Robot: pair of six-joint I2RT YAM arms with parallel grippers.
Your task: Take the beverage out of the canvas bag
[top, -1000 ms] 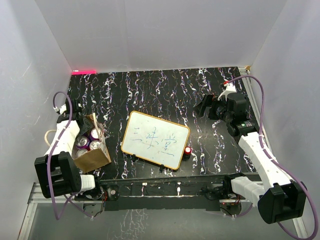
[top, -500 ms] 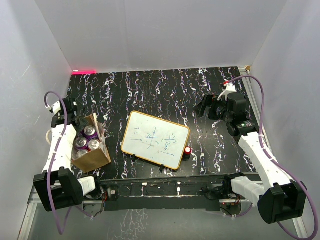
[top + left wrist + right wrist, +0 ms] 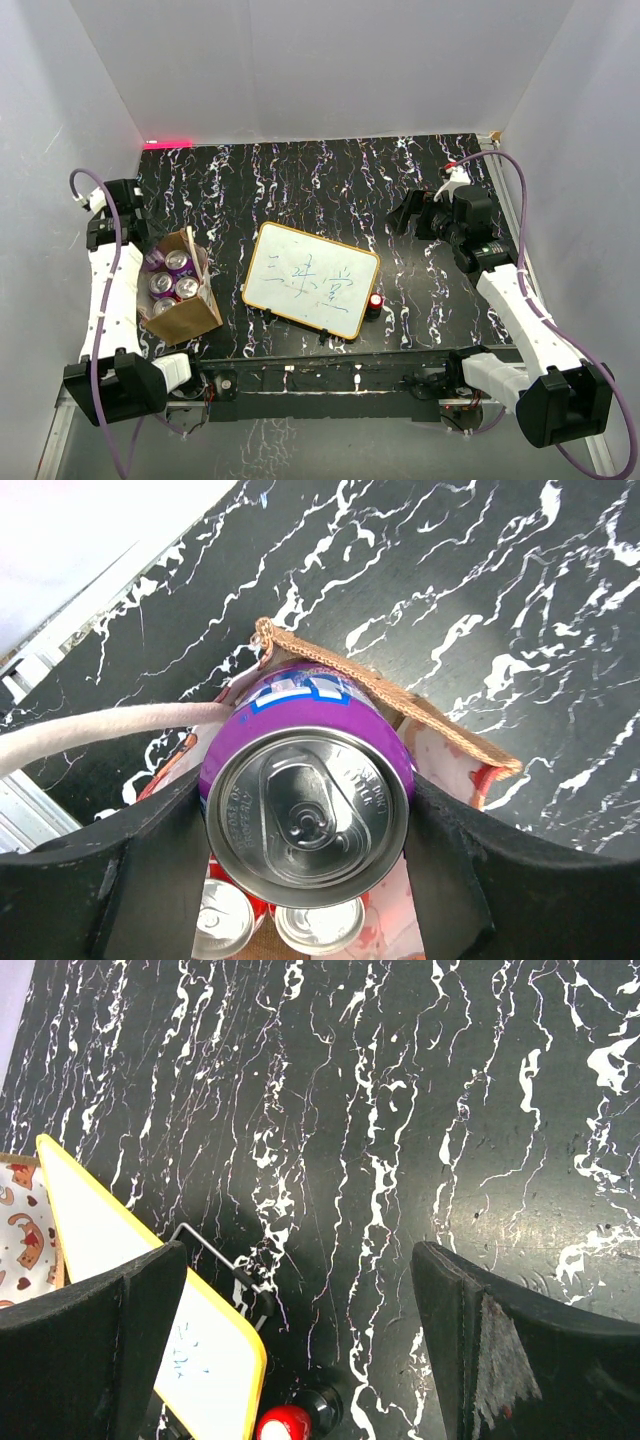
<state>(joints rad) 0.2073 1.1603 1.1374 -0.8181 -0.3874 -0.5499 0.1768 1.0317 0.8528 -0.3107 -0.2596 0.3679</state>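
Note:
The tan canvas bag [image 3: 186, 312] stands open at the table's front left, with several purple-and-silver cans [image 3: 176, 284] upright inside. My left gripper [image 3: 150, 259] is shut on one purple beverage can [image 3: 308, 815], held tilted above the bag's far rim [image 3: 400, 695]. In the left wrist view two more can tops [image 3: 318, 925] show in the bag below it, and a cream handle [image 3: 100, 730] arcs to the left. My right gripper [image 3: 405, 215] hangs open and empty over the table's right side, and it also shows in the right wrist view [image 3: 300, 1340].
A white wood-framed board [image 3: 310, 280] with blue writing lies at the table's middle, on wire feet [image 3: 215, 1260]. A small red-capped black object [image 3: 376, 301] sits by its right corner. White walls close in on the left, back and right.
My left arm has swung up and back to the left, and the purple can has risen out of the bag with it. The right arm has not moved.

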